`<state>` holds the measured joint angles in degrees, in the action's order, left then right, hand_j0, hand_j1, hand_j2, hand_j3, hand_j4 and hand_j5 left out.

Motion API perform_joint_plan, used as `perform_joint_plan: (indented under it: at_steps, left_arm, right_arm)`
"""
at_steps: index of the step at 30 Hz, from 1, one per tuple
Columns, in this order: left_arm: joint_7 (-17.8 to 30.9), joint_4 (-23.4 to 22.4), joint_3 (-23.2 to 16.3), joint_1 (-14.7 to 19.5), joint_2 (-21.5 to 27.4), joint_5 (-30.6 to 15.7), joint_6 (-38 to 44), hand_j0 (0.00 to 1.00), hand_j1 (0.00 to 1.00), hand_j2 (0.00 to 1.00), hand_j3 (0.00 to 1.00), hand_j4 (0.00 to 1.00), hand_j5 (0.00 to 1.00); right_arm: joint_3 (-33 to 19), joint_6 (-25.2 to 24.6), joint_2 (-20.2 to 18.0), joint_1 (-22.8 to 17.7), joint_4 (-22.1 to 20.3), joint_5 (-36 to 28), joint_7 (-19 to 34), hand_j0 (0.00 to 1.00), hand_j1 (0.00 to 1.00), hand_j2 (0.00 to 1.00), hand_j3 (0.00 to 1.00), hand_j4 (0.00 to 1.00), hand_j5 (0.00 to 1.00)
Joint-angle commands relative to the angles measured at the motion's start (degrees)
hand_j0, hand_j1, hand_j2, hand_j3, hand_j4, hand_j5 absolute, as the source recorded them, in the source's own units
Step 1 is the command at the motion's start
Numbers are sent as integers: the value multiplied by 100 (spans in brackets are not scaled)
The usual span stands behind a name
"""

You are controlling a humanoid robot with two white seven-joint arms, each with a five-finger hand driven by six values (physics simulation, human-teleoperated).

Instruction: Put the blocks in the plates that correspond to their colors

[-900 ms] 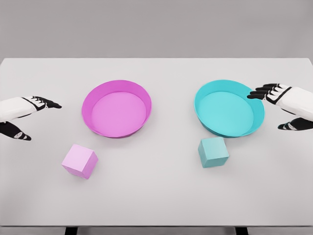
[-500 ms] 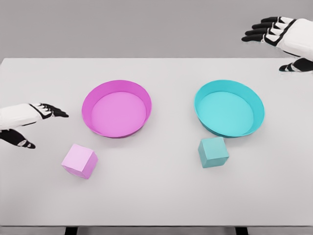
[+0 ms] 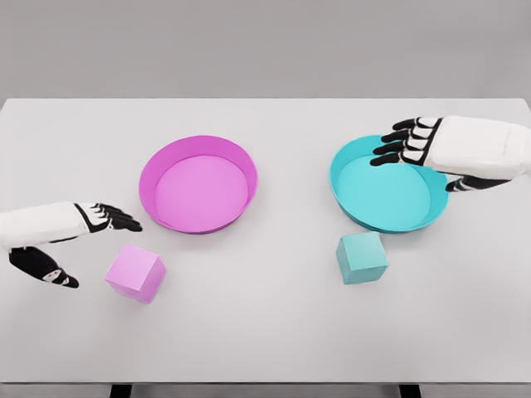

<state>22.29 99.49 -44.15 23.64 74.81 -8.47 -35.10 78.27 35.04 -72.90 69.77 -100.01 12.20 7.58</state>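
Observation:
A pink block [image 3: 135,274] lies on the white table in front of the pink plate [image 3: 198,184]. A teal block [image 3: 362,257] sits just in front of the teal plate [image 3: 389,184]. My left hand [image 3: 91,236] hovers open just left of the pink block, fingers pointing right, thumb low, not touching it. My right hand [image 3: 415,153] hangs open above the teal plate's far right rim, fingers pointing left, holding nothing. Both plates hold nothing.
The white table [image 3: 265,332] spans the whole view, with its front edge near the bottom and its back edge against a grey wall.
My left hand has moved right and down toward the pink block. My right hand rose to the top right corner, then came down and left over the teal plate. The blocks have not moved.

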Motion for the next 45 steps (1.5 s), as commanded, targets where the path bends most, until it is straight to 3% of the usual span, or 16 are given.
perform_joint_plan:
  at_steps: [1,2,5,15,17,22,32,35,45]
  left_arm:
    - [3,150,-94,1,69,-146,10,100,100,100,100,100,100]
    - [3,141,-103,1,42,-181,10,100,100,100,100,100,100]
    - [12,141,-103,-8,-292,-172,10,100,100,100,100,100,100]
    - [39,124,-287,-34,-714,82,10,100,100,100,100,100,100]
    - [39,124,-287,-34,-767,416,10,100,100,100,100,100,100]
    - [30,45,-261,-17,-969,742,10,100,100,100,100,100,100]
    - [12,-219,-243,10,-1030,680,10,100,100,100,100,100,100]
    - [12,-492,-234,10,-1039,680,10,100,100,100,100,100,100]
    - [12,-509,-243,1,-1083,715,10,100,100,100,100,100,100]
  right_arm:
    - [57,-4,39,10,-71,-42,-20,100,100,100,100,100,100]
    - [232,-4,162,194,-71,-51,-20,100,100,100,100,100,100]
    - [1498,-4,417,1240,-71,-51,-29,100,100,100,100,100,100]
    - [1683,-4,338,1188,-71,-253,-20,100,100,100,100,100,100]
    - [1692,-4,338,1188,-71,-245,24,100,100,100,100,100,100]
    - [1709,-4,435,1030,-71,-245,42,100,100,100,100,100,100]
    - [1727,-4,997,836,-80,-218,68,100,100,100,100,100,100]
    - [1744,-4,1059,643,-80,-218,68,100,100,100,100,100,100]
    - [1832,-4,883,608,-80,-209,112,100,100,100,100,100,100]
